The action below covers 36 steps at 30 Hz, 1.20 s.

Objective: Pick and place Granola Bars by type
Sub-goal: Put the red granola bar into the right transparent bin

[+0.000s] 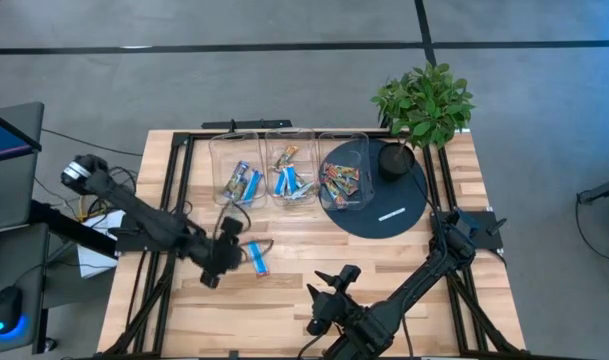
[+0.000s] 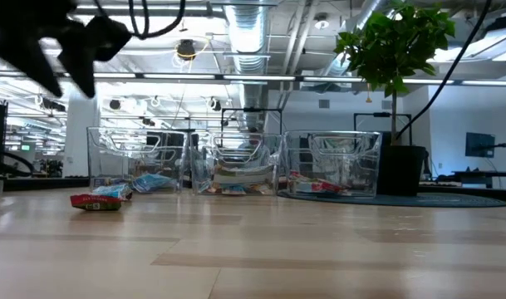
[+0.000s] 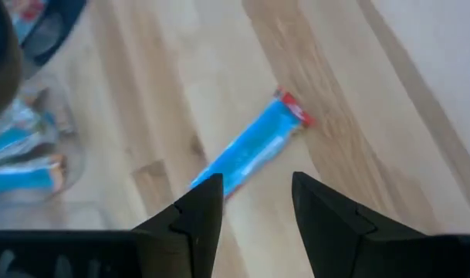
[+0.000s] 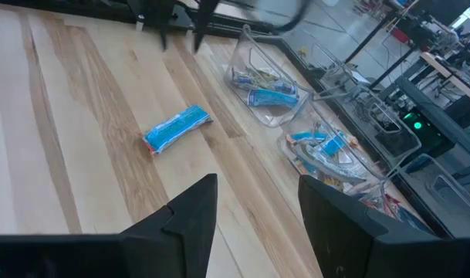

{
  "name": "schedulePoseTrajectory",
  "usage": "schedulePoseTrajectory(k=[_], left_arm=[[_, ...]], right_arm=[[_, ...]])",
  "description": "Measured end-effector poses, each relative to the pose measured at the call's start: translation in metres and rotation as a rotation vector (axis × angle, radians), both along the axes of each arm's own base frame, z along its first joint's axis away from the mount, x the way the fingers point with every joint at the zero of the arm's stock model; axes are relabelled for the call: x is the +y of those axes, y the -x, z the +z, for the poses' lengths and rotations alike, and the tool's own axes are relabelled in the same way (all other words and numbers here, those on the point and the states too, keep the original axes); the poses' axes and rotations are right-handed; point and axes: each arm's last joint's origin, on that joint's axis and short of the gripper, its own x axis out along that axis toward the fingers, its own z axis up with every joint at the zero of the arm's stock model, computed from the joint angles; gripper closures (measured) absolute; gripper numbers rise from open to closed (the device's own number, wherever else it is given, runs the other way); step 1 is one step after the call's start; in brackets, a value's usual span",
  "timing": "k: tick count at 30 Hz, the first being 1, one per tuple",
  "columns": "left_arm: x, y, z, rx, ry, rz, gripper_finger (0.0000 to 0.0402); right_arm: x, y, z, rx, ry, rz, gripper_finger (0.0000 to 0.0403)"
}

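One blue-wrapped granola bar (image 1: 258, 258) with a red end lies flat on the wooden table, left of centre; it also shows as the blue bar (image 3: 254, 150), (image 4: 177, 128) in both wrist views. My left gripper (image 1: 230, 253) hovers above the table just left of the bar, open, with nothing between its fingers (image 3: 200, 208). My right gripper (image 1: 322, 298) stands open and empty near the front edge, right of the bar. More bars lie in three clear bins (image 1: 292, 168) at the far side.
A potted plant (image 1: 424, 100) stands at the far right on a dark round mat (image 1: 409, 205), which bears a small white mark (image 1: 391, 213). The right bin (image 1: 364, 150) overlaps the mat. Bare table lies between the bins and the front edge.
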Motion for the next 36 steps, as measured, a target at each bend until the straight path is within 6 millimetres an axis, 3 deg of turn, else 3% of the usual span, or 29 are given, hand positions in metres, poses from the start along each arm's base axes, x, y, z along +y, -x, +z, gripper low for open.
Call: schedulePoseTrajectory(k=[5, 12, 20, 26, 36], left_arm=[[-0.020, -0.008, -0.033, 0.054, -0.138, -0.021, 0.0250], [-0.023, -0.021, -0.071, 0.187, -0.255, 0.028, 0.0250], [-0.018, -0.006, -0.086, 0.263, -0.207, 0.219, 0.0250], [-0.005, -0.002, -0.110, 0.246, -0.151, 0.315, 0.0250], [0.009, -0.029, -0.114, 0.064, -0.070, 0.289, 0.0250]], right_arm=[[-0.002, -0.002, 0.000, -0.005, -0.005, -0.006, 0.0226], [-0.004, -0.011, -0.002, -0.015, -0.027, -0.006, 0.0226], [-0.017, -0.051, -0.033, 0.131, 0.015, 0.093, 0.0226], [-0.039, -0.075, -0.037, 0.142, -0.052, 0.086, 0.0226], [-0.050, -0.082, -0.039, 0.180, -0.125, 0.093, 0.0226]])
